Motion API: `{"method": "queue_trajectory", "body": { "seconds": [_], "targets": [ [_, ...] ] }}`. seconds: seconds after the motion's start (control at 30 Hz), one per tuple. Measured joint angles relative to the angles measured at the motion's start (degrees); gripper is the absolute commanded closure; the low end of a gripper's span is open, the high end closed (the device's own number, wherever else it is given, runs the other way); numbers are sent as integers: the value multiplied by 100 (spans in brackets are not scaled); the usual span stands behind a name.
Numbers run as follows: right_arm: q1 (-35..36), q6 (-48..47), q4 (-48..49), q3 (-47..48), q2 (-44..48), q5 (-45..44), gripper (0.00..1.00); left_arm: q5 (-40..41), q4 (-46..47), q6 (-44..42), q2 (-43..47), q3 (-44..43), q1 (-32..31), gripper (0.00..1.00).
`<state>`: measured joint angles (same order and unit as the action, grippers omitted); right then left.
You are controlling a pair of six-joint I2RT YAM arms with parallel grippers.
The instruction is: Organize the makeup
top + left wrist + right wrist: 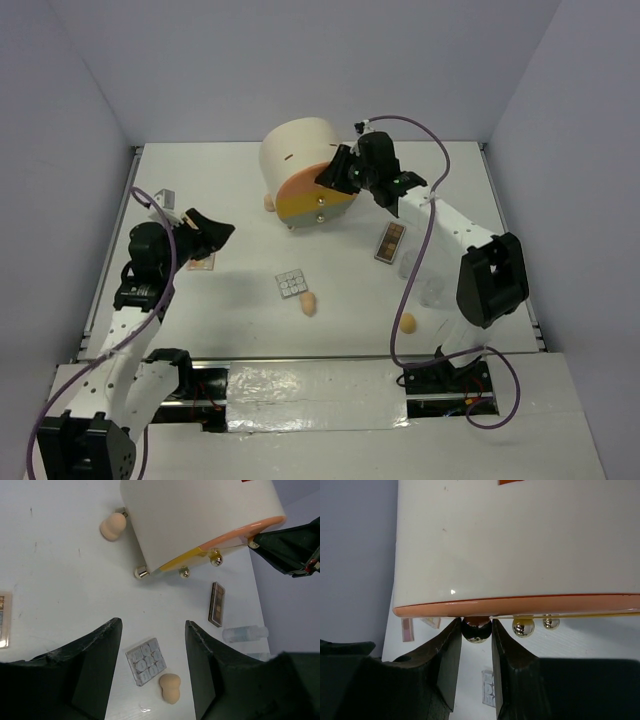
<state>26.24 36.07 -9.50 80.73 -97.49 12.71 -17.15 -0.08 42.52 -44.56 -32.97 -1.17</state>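
My right gripper (476, 628) is shut on a silver ball knob (477, 632) of the top orange drawer (520, 606) of the cream cylindrical unit (297, 150). My left gripper (153, 626) hangs open over the left of the table, holding nothing. Seen between its fingers, a square grey-white palette (146, 661) lies flat with a peach sponge (170, 687) beside it. A long brown palette (390, 241) and two clear bottles (410, 265) lie right of the unit. Another sponge (268, 203) sits at the unit's left foot, and one more sponge (408, 322) near the right arm's base. A pinkish card (201, 262) lies under the left gripper.
The unit lies tilted with its drawers facing the near side. Two more silver knobs (523, 627) show on the yellow and grey drawers. Walls close the table on three sides.
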Motion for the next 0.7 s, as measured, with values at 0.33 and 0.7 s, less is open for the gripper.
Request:
{"method": "queue_trajectory", "body": {
  "seconds": [0.33, 0.7],
  "targets": [
    [-26, 0, 212, -1469, 1335, 214, 82, 109, 308, -83, -1574, -396, -522, 31],
    [-39, 15, 138, -2109, 1976, 339, 59, 83, 776, -1279, -3307, -1137, -575, 29]
  ]
}}
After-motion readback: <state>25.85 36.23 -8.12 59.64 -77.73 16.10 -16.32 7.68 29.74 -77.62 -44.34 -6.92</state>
